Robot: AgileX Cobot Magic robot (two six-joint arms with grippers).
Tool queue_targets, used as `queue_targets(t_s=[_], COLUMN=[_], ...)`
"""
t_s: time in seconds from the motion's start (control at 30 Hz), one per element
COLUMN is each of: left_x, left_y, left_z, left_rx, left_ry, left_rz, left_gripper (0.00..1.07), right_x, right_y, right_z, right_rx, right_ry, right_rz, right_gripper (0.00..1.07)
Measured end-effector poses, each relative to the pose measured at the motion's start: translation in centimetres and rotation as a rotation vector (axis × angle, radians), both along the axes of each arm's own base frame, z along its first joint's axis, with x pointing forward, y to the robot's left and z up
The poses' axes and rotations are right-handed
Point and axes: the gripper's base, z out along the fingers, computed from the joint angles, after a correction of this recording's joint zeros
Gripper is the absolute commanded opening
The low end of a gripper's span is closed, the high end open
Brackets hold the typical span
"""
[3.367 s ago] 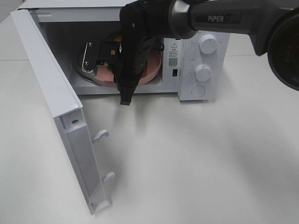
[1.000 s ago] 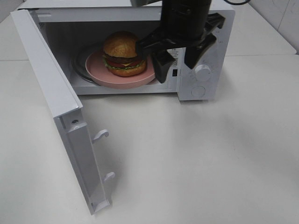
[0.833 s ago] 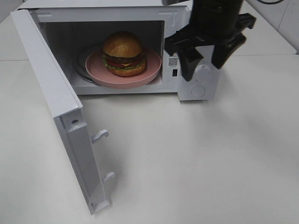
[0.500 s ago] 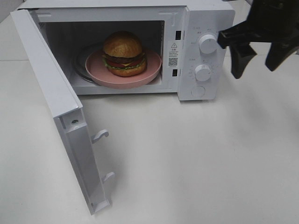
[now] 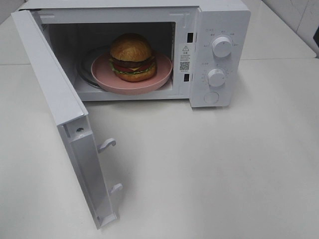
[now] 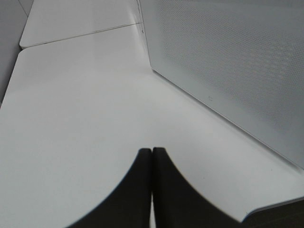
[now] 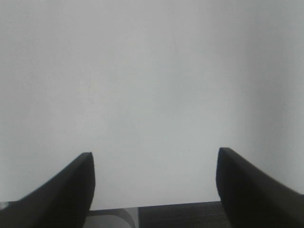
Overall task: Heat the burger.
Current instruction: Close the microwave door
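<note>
The burger (image 5: 131,57), with a golden-brown bun, lettuce, tomato and patty, sits on a pink plate (image 5: 160,78) inside the white microwave (image 5: 219,20), whose door (image 5: 52,99) stands swung wide open to the left. Only a dark sliver of my right gripper shows, at the right edge of the exterior high view. In the left wrist view my left gripper (image 6: 152,153) is shut, fingertips pressed together, with nothing in it, over white table beside the microwave's open door. In the right wrist view my right gripper (image 7: 154,166) is open wide and empty above bare white table.
Two white knobs (image 5: 222,46) and a round button (image 5: 211,97) are on the microwave's right control panel. The open door juts toward the table's front left, with latch hooks (image 5: 107,144) on its edge. A table seam (image 6: 80,34) runs behind the left gripper.
My right arm has pulled back from the microwave's front, swung right past the control panel and almost left the exterior high view. The burger and plate stay put inside.
</note>
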Motion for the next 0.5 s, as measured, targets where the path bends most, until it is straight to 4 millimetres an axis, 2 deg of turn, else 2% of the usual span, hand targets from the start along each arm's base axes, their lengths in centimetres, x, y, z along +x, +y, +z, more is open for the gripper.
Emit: queue_targets(t_s=[0.07,0.1,0.13,0.17,0.2,0.23,0.27,0.3,0.33,0.4,0.43,0.47,0.5], left_x=[0.0,0.0,0.0,0.0,0.0,0.0,0.0,0.0,0.0,0.0,0.0,0.0,0.0], left_y=[0.0,0.0,0.0,0.0,0.0,0.0,0.0,0.0,0.0,0.0,0.0,0.0,0.0], left_z=[0.0,0.0,0.0,0.0,0.0,0.0,0.0,0.0,0.0,0.0,0.0,0.0,0.0], left_rx=[0.0,0.0,0.0,0.0,0.0,0.0,0.0,0.0,0.0,0.0,0.0,0.0,0.0], left_ry=[0.0,0.0,0.0,0.0,0.0,0.0,0.0,0.0,0.0,0.0,0.0,0.0,0.0], left_rz=[0.0,0.0,0.0,0.0,0.0,0.0,0.0,0.0,0.0,0.0,0.0,0.0,0.0], left_gripper=[0.0,0.0,0.0,0.0,0.0,0.0,0.0,0.0,0.0,0.0,0.0,0.0,0.0], right_x=[-0.6,-2.1,-2.1,-2.9,-4.7,-4.7,-5.5,-7.0,-7.0,-9.5,-9.5,-11.2,-12.0], right_y=[-0.1,-0.2,-0.2,-0.3,-0.5,-0.5,-0.6,-0.8,-0.8,-1.1,-1.1,-1.3,-1.4], right_z=[0.1,0.3,0.3,0.4,0.7,0.7,0.6,0.4,0.4,-0.7,-0.7,-1.3,-1.8], right_rx=[0.001,0.005,0.005,0.006,0.009,0.009,0.01,0.012,0.012,0.014,0.014,0.015,0.015], right_ry=[-0.007,-0.019,-0.019,-0.03,-0.052,-0.052,-0.059,-0.075,-0.075,-0.078,-0.078,-0.086,-0.089], right_rz=[-0.003,-0.007,-0.007,-0.009,-0.009,-0.009,-0.01,-0.012,-0.012,-0.015,-0.015,-0.016,-0.016], right_gripper=[0.67,0.67,0.67,0.67,0.67,0.67,0.67,0.67,0.67,0.67,0.67,0.67,0.67])
